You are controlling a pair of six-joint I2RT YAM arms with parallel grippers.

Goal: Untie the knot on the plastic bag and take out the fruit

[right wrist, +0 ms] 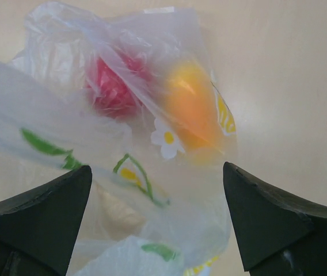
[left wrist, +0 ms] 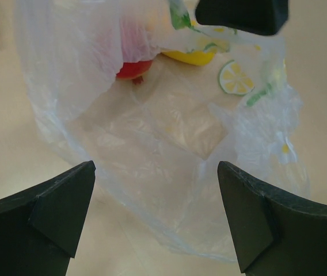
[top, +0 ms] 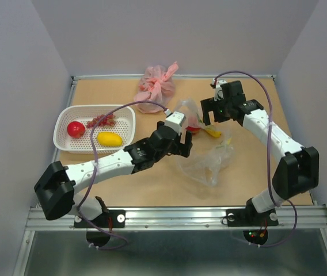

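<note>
My left claw (left wrist: 155, 169) stands wide open, gripping nothing, over the plastic bag (left wrist: 152, 132). My right claw (right wrist: 156, 169) is spread just as wide and holds nothing, with the bag's crumpled film below it. The bag lies slack on the counter, a little right of the middle. Inside it, at its far end, a red round fruit (left wrist: 132, 69) and an orange oblong fruit (right wrist: 192, 103) sit side by side. By the left edge, the white basket (top: 124, 121) holds a second red fruit (top: 76, 129), a grape bunch (top: 101, 121) and a yellow mango (top: 109, 138). The pink bag (top: 156, 87), tied, sits at the far edge.
</note>
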